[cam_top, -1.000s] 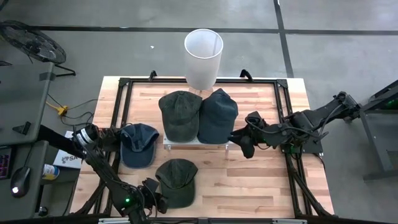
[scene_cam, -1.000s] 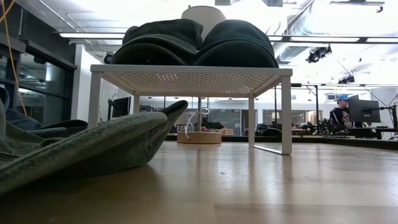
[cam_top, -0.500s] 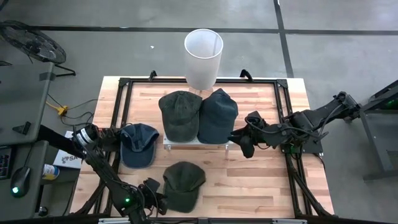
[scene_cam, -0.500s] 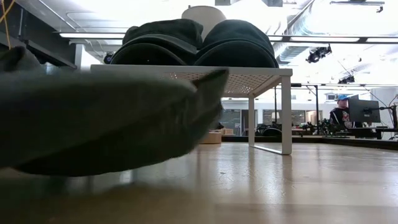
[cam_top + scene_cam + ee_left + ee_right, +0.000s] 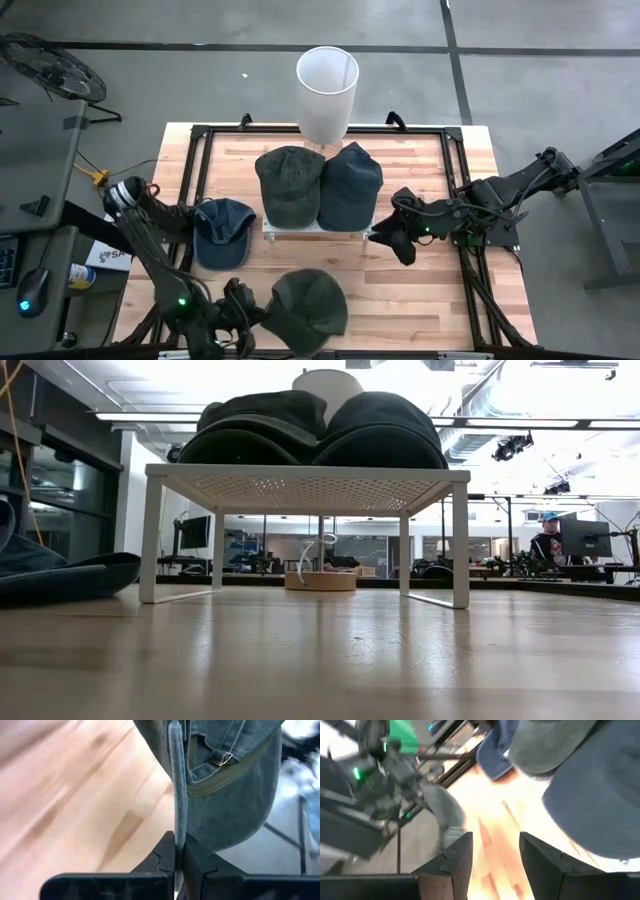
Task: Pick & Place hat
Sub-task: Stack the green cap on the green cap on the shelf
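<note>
Green cap (image 5: pixel 308 302): soft washed cotton twill, domed crown, stitched band, small metal buckle on the back strap (left wrist view). It is held up over the near edge of the counter (image 5: pixel 420 295), pale wood planks with a black frame.

Left pincer (image 5: pixel 240 305) is clamped tight on the cap's edge; cloth is pinched flat between the two dark fingers (image 5: pixel 162 857), and the crown hangs beyond the fingertips toward the counter's middle.

Rack (image 5: pixel 290 229): white perforated metal on thin legs, carrying a second green cap (image 5: pixel 289 183) and a dark blue cap (image 5: pixel 349 185). A blue denim cap (image 5: pixel 222 230) lies left of the rack.

Right pincer (image 5: pixel 385 235) hovers just right of the rack, fingers parted, holding nothing.
</note>
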Controlling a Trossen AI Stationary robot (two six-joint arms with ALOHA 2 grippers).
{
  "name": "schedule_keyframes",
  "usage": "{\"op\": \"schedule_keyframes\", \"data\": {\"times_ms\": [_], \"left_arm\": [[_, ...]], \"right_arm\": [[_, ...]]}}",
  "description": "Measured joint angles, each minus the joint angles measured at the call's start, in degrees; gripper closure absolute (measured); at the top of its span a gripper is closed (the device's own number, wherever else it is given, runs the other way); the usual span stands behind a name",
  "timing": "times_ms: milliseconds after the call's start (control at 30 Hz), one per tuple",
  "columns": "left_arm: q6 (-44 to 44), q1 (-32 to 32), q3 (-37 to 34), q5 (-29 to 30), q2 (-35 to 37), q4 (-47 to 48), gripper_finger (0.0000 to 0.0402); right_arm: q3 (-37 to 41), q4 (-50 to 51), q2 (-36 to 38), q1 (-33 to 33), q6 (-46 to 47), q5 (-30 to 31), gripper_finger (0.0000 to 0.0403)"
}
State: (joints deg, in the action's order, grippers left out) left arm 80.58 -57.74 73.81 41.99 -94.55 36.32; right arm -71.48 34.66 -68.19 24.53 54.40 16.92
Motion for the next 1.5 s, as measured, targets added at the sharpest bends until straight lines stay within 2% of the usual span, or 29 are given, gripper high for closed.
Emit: {"op": "schedule_keyframes", "data": {"times_ms": [167,300,500,667,867,1000,1133,1300,1433,1500], "left_arm": [[-18.3,0.0,4.0,-1.2,5.3,-0.6,0.0396],[-28.8,0.2,7.0,-4.0,8.5,-1.9,0.0396],[-40.4,4.5,9.8,-12.5,11.6,-12.2,0.0396],[-46.8,10.9,11.0,-22.5,11.5,-22.4,0.0396],[-44.9,20.2,11.1,-34.0,11.5,-28.5,0.0396],[-38.4,24.7,11.1,-42.5,11.4,-29.5,0.0391],[-31.6,26.5,11.1,-50.2,10.9,-29.1,0.0395],[-24.6,26.0,11.1,-54.5,9.6,-29.9,0.0396],[-21.6,26.3,11.0,-56.1,7.8,-33.0,0.0396],[-20.3,26.8,11.2,-57.6,6.2,-38.1,0.0396]], "right_arm": [[0.0,-3.0,0.0,0.5,-6.8,-5.1,0.0249],[0.0,-10.6,0.0,2.1,-15.9,-7.0,0.0249],[0.0,-25.7,0.0,6.0,-39.4,-7.5,0.0249],[0.0,-35.6,0.0,8.3,-57.8,-7.5,0.0249],[0.0,-38.0,0.1,10.2,-69.7,-7.9,0.0249],[0.0,-37.1,0.1,11.2,-73.0,-7.9,0.0250],[0.0,-34.4,0.8,12.4,-73.9,-6.6,0.0250],[0.0,-27.9,3.4,14.2,-72.9,-6.0,0.0250],[0.0,-26.9,5.0,15.9,-72.0,-9.8,0.0250],[0.0,-26.9,5.3,16.8,-72.4,-11.7,0.0249]]}}
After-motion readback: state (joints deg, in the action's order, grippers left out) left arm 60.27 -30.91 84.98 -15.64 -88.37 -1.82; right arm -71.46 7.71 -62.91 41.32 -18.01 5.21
